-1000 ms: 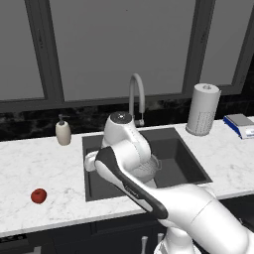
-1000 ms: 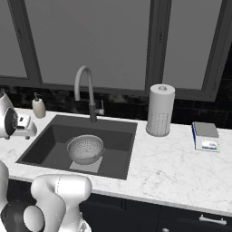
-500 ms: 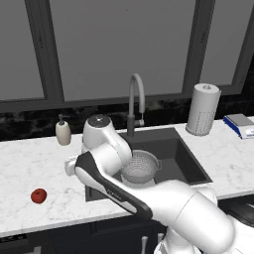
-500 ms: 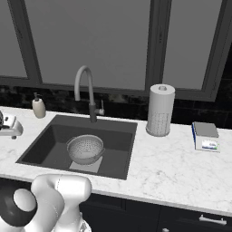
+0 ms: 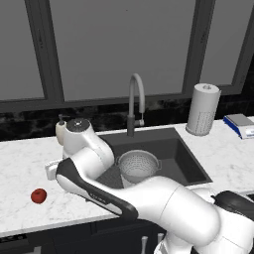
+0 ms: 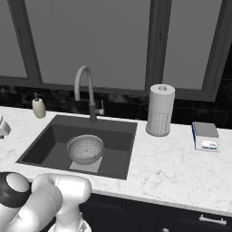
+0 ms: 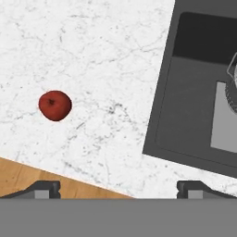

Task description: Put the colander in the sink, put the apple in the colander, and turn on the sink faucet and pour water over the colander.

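Colander placed; apple and water outstanding.
You see the large dark grey rectangular sink (image 6: 54, 136) holding the round perforated silvery colander (image 6: 85, 149); the tall grey gooseneck faucet (image 6: 86, 90) looks dry. The small red apple (image 7: 55, 105) lies on marble, left of the gripper (image 7: 118, 187), fingers spread wide, empty.

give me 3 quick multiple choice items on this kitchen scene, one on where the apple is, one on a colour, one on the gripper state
1. Where is the apple?
A. in the colander
B. on the marble counter left of the sink
C. in the gripper

2. What colour is the apple?
A. green
B. yellow
C. red

3. How is the gripper?
A. open, holding nothing
B. shut on the apple
C. shut on the colander

Answers: 1 B, it lies on the white counter, apart from the sink. 2 C, red in the left base and hand views. 3 A, the finger tips stand wide apart over the counter, while the colander sits in the sink.
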You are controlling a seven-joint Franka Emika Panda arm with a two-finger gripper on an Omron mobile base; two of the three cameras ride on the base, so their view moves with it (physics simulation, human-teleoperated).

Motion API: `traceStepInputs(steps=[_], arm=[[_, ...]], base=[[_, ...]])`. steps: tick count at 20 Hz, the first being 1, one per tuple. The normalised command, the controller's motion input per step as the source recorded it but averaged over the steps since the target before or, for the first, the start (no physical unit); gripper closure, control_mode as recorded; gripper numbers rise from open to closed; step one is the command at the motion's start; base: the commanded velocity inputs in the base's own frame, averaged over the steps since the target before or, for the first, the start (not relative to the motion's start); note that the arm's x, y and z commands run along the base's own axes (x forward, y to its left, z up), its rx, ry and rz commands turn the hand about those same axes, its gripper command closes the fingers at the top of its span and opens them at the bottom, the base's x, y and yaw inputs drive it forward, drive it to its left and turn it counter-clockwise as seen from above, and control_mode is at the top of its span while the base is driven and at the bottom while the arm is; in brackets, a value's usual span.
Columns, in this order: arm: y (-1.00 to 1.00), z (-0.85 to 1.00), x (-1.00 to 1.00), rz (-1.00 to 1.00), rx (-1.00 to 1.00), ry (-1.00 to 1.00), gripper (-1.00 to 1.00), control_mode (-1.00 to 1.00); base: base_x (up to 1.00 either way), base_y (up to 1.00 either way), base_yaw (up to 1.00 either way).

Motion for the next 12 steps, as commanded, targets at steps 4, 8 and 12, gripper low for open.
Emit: traceStepInputs(steps=[4,8,12], arm=[[0.41,0.0,-0.06,0.0,0.0,0.0,-1.0,-1.0],[0.46,0.0,0.0,0.0,0.0,0.0,-1.0,-1.0],[0.33,0.0,0.0,0.0,0.03,0.0,-1.0,-1.0]], base=[[0.0,0.0,0.0],[0.0,0.0,0.0],[0.0,0.0,0.0]])
